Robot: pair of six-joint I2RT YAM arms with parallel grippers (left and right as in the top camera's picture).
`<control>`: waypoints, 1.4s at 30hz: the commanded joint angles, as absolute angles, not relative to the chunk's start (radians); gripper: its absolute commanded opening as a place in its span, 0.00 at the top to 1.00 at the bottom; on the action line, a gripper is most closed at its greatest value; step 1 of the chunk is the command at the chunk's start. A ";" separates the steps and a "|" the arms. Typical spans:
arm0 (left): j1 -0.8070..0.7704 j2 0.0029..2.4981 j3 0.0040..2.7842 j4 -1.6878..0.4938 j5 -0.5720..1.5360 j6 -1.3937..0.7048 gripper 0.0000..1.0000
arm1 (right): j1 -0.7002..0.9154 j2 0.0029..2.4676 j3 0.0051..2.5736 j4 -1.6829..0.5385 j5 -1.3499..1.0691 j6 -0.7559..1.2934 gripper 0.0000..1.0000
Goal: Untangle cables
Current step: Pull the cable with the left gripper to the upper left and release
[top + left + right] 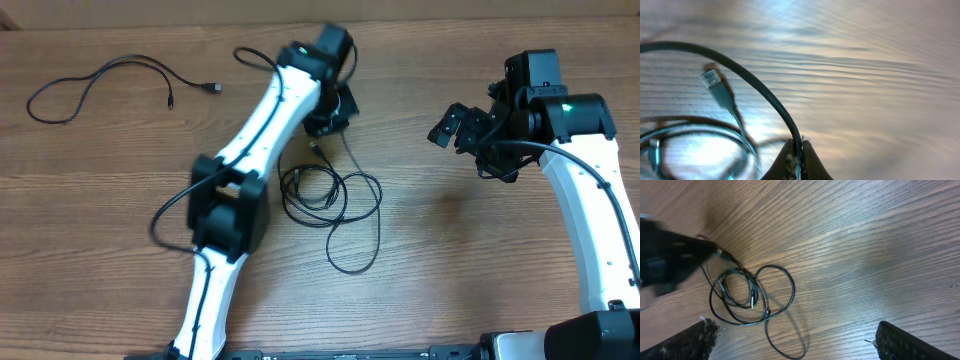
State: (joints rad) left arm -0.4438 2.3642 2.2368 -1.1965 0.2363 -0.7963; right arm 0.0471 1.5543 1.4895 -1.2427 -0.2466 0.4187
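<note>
A tangle of thin black cables (322, 192) lies in loose loops at the table's middle. My left gripper (325, 127) is just above it, shut on one black strand (771, 100) that arcs up from between the fingertips (797, 152). A silvery USB plug (715, 84) lies beside that strand, with the coil (700, 132) blurred below it. My right gripper (458, 128) hovers to the right, wide open and empty (800, 342). The right wrist view shows the coil (751, 296) and the left gripper (670, 255) at its upper left.
One separate black cable (130, 62) lies stretched in a curve at the far left back, with plugs at its right end. The left arm (250, 140) runs diagonally beside the tangle. The right arm (590, 200) stands at the right.
</note>
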 commanded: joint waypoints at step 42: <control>-0.176 1.565 2.300 -0.665 0.567 -0.878 0.96 | 0.044 1.555 1.492 -1.240 -0.236 0.422 0.00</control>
State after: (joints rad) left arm -0.2054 1.5745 2.2860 -0.6346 0.5648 -0.9104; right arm 0.0475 1.5543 1.4895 -1.2427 -0.2462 0.4187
